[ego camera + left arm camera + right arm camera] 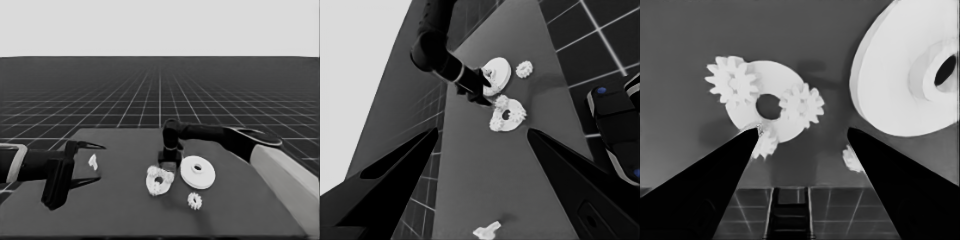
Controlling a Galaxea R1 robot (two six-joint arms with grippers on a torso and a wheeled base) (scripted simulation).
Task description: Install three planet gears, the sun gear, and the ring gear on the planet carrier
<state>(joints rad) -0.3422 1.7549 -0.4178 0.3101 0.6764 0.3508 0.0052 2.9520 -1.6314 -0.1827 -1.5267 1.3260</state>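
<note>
The planet carrier, the smaller round part (159,181) (771,82), lies mid-table with three planet gears around its hole: one (732,80), a second (801,105), and a third (765,146) at its rim, partly hidden behind a fingertip. My right gripper (169,167) (804,129) hangs just above its far edge, open and holding nothing. The ring gear, the larger round part (198,172) (900,75), lies close to the carrier's right. A loose gear (194,200) (852,159) sits nearer the front edge. My left gripper (482,131) waits open over the table's left end.
A thin white piece (93,161) (487,231) lies on the table under the left fingers, not held. The right arm (235,137) reaches in from the right. Dark machinery with blue lights (615,125) stands past the table's edge.
</note>
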